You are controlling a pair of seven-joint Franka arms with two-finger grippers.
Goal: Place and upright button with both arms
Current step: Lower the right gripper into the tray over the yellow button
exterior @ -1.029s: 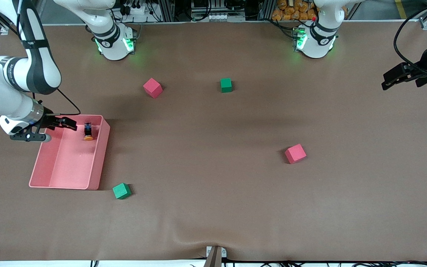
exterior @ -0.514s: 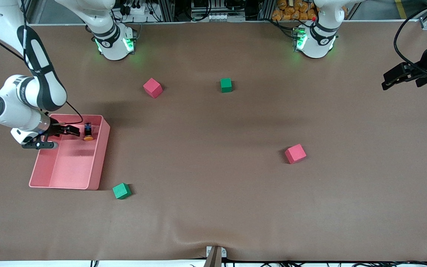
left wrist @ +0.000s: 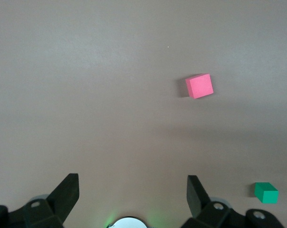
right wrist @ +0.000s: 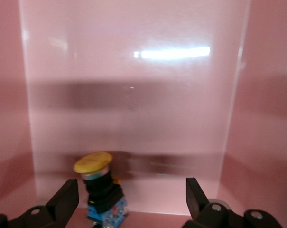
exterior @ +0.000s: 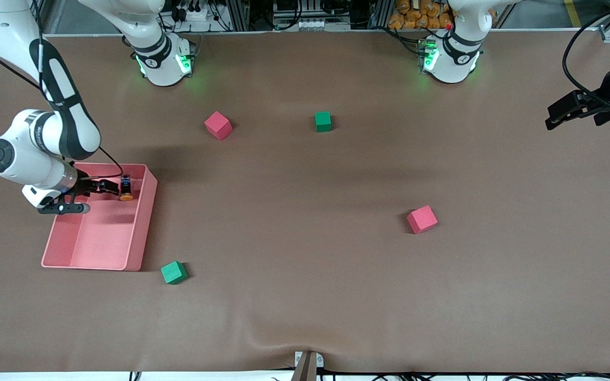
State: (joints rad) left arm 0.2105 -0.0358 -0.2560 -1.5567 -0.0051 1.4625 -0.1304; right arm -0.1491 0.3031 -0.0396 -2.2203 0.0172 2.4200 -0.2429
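Reaching for the button is the step in hand, judged from the front view: the right tool sits low inside the pink bin, its jaws apart and its tips just beside the button, which lies in the bin's corner farthest from the front camera, close to the wall toward the left arm's end. Whether a fingertip already touches the body is hard to say from up here. The left tool hangs over the left arm's end of the worktop, waiting. Two red cubes and two green cubes lie scattered on the worktop, all but one green cube well apart from the bin.

From the left wrist view, the left tool is spread wide over bare worktop, with a red cube and a green cube in sight and nothing between its jaws.

From the right wrist view, the right tool is wide apart, and the button stands close to one finger, not centred, its orange cap tilted toward the bin floor. The next move likely calls for shifting sideways to centre the body between the jaws before closing. The bin's walls crowd the approach, so room is tight.
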